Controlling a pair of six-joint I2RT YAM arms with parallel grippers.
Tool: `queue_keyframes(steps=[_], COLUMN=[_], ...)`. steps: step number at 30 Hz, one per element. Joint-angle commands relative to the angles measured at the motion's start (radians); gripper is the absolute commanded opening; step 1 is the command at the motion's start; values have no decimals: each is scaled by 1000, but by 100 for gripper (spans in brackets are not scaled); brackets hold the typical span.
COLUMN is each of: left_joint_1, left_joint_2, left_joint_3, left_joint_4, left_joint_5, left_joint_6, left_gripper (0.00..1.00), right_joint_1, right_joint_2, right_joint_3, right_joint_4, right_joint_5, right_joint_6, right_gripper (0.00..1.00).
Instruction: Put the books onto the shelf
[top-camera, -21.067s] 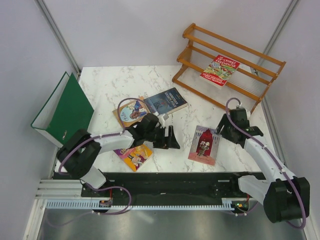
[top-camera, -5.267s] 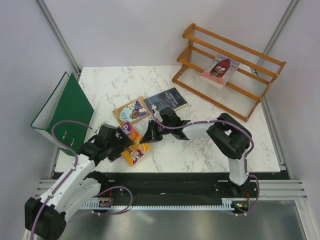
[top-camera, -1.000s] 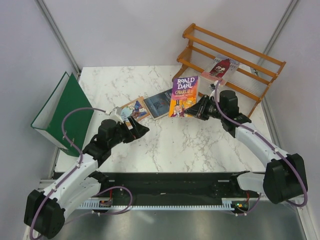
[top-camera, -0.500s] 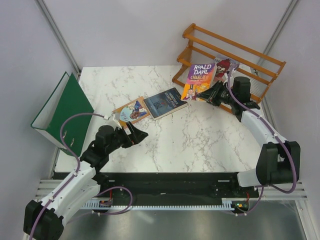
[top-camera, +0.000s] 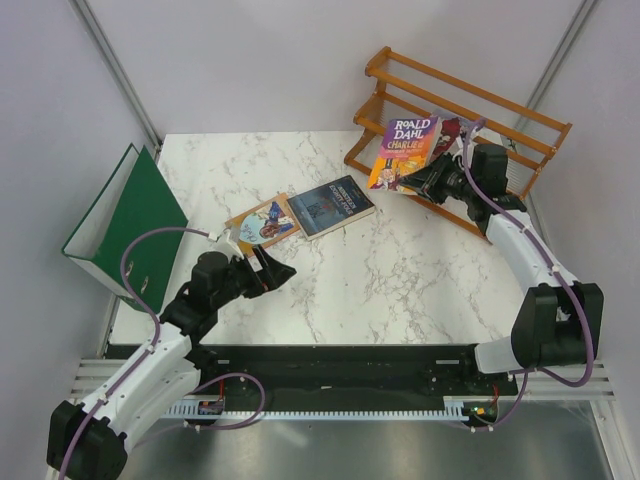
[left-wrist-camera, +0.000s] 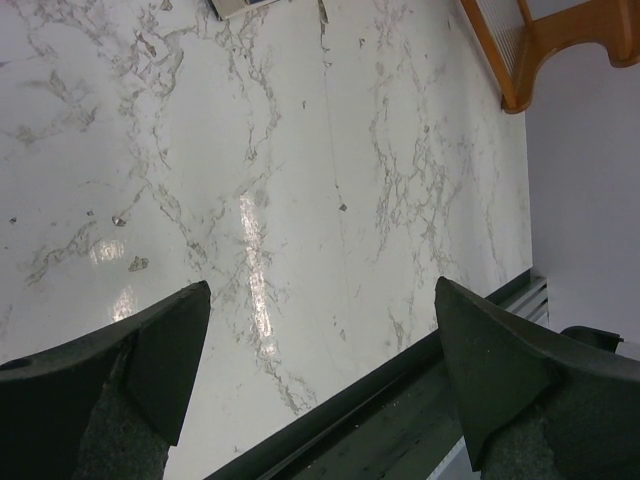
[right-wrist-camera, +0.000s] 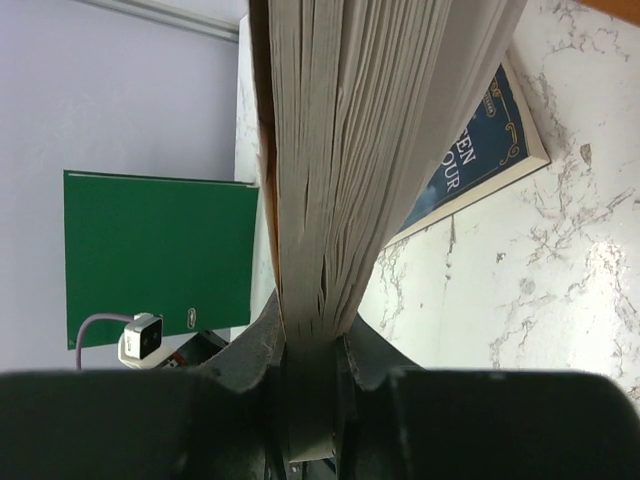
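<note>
My right gripper (top-camera: 424, 180) is shut on the lower edge of a purple-and-yellow book (top-camera: 404, 150), held upright and tilted just in front of the left part of the orange-brown shelf (top-camera: 505, 115). In the right wrist view its page block (right-wrist-camera: 370, 150) is pinched between the jaws of that gripper (right-wrist-camera: 310, 330). A pink book (top-camera: 457, 131) leans on the shelf's lower tier. A dark blue book (top-camera: 335, 205) and a tan book with a round picture (top-camera: 262, 225) lie flat mid-table. My left gripper (top-camera: 276, 270) hovers open and holds nothing, near the tan book.
A large green ring binder (top-camera: 130, 225) stands open at the table's left edge. The left wrist view shows bare marble between the open left gripper (left-wrist-camera: 320, 290), the table's dark front rail (left-wrist-camera: 400, 400) and a shelf foot (left-wrist-camera: 540, 45). Grey walls close in behind.
The right arm has carried the purple-and-yellow book from mid-table back and right, up to the shelf. The left arm moved left and rose slightly, still open.
</note>
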Motion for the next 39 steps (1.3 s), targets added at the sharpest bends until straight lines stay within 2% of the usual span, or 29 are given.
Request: queue_keyframes(steps=[1,23,33,39], left_joint_1=[1,1,1,1], left_joint_2=[-10,-21,-36,-41], left_joint_3=[-2,0,1,-2], left_joint_4=[3,-12,-29,-36], left_joint_5=[21,16,10,7], left_joint_6=[-6,8,13,11], left_gripper=[100,100,100,100], right_joint_1=[-19,-135,-161,-161], right_joint_2=[-23,8,69,80], right_joint_3=[72,76,112,83], right_joint_4=[18,36,93,200], right_joint_5=[38,20,-26,-58], right_joint_6=[10,116,191,252], right_gripper=[3,6,8,8])
